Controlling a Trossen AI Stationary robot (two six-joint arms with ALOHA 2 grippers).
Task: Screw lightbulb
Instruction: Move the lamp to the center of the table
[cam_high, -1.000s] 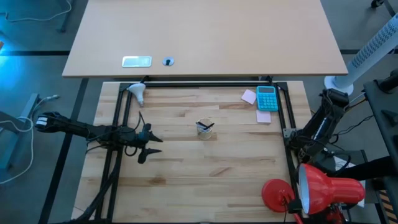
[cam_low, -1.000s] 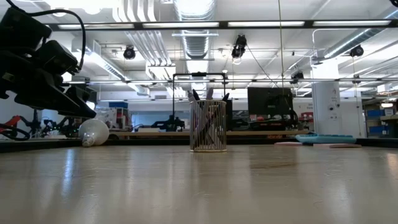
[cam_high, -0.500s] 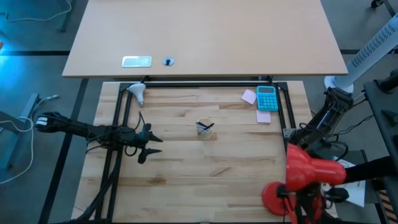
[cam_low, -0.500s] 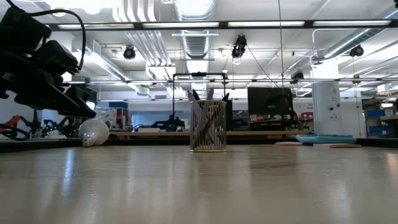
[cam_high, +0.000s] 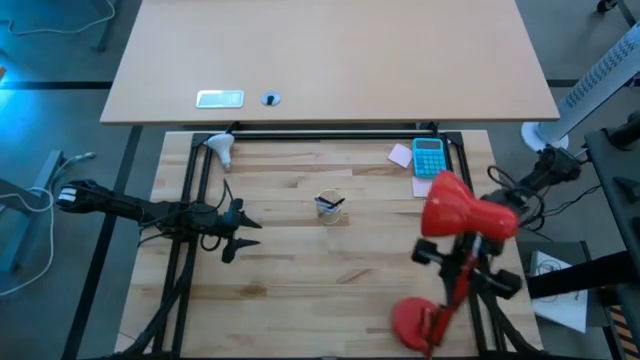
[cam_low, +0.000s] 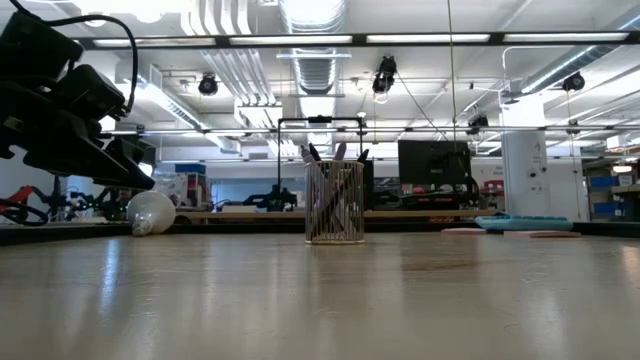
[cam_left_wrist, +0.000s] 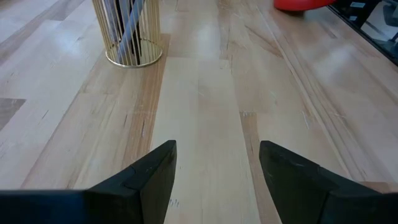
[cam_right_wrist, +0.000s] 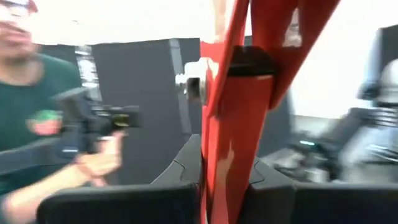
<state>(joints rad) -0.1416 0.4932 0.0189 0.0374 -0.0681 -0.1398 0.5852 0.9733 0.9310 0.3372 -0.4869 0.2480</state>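
One lightbulb lies on its side at the far left corner of the wooden bench, dome toward the corner, neck and long axis pointing toward the near edge. One wire pen cup stands mid-bench; one blue calculator sits far right between two sticky notes. The left end effector hovers open, well apart from the bulb. The right end effector is clamped on the red lamp stem. A person shows in the room beyond
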